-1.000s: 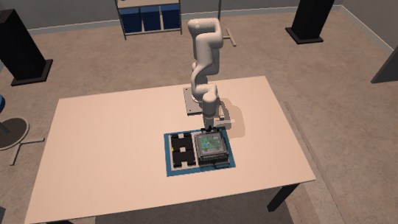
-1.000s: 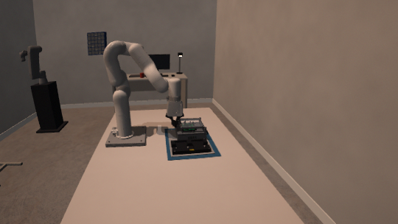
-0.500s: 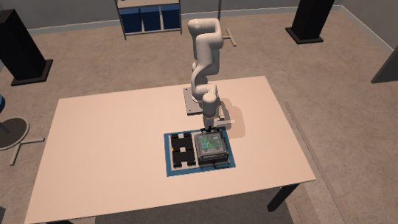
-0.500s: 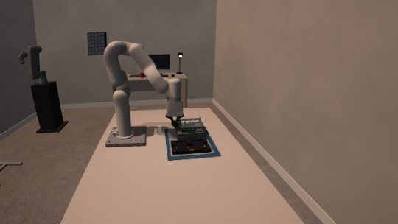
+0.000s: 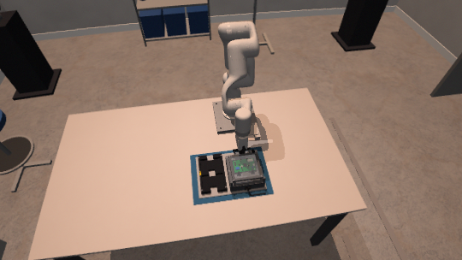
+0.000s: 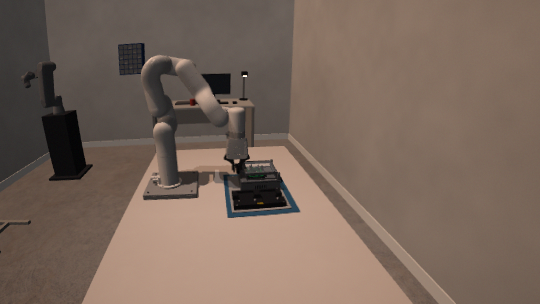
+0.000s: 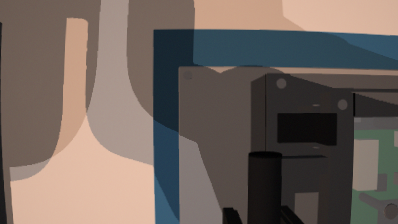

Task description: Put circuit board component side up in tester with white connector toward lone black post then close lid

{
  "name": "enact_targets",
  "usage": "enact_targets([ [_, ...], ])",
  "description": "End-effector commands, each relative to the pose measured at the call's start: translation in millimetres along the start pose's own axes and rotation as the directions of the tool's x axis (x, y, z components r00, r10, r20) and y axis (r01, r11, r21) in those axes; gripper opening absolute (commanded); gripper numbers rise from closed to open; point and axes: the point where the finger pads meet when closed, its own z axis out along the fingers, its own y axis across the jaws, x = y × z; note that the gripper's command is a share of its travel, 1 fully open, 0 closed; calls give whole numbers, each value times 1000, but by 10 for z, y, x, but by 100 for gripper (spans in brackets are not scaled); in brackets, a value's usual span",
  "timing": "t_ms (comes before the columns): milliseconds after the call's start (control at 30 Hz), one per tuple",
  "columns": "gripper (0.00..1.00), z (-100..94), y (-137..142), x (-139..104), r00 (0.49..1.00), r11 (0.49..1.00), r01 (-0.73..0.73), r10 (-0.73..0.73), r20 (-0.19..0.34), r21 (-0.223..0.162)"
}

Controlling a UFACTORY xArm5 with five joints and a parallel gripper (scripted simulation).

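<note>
1. Claw first: I'd call it slightly open. There's a narrow gap between the fingertips of the gripper [image 5: 242, 150] [image 6: 237, 167] [image 7: 257, 219], and I don't read anything as clamped. It points down at the base-side edge of the tester [image 5: 248, 186] [image 6: 260, 185] [image 7: 258, 115].

2. The circuit board [image 5: 245, 166] [image 6: 256, 175] [image 7: 385, 145] is in the tester, green face showing under the lid [image 5: 258, 165] [image 6: 273, 166] [image 7: 340, 170]. No board that I can see in the black tray [image 5: 206, 167] [image 6: 245, 198] next door.

3. Here's the bit the next move hangs on: the board lies just beside the claw, on the side away from the arm's base plate [image 5: 218, 121] [image 6: 185, 194]. Its long side looks to run across the line from claw to board, though I wouldn't swear to it. So I'd go straight up, then back toward the base, never out over the lid.

4. A black cylinder [image 7: 265, 190] stands right by the fingertips on my wrist cam. Can't tell if it's the lone post or lid hardware, so I'd spread the fingers gently; a sideways drag could snag it.

5. Lid looks down to me, so my guess is we're at the letting-go stage. Latch and pins I can't confirm from here. Worth a look before backing off.
</note>
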Motion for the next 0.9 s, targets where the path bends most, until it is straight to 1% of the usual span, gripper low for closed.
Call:
enact_targets([
  [0, 24, -25, 26, 0, 1000, 1000, 0, 0, 0, -7],
  [467, 24, -58, 26, 0, 1000, 1000, 0, 0, 0, -7],
  [667, 24, -140, 25, 0, 1000, 1000, 0, 0, 0, -7],
  [867, 24, -273, 24, 1, 1000, 1000, 0, 0, 0, -7],
])
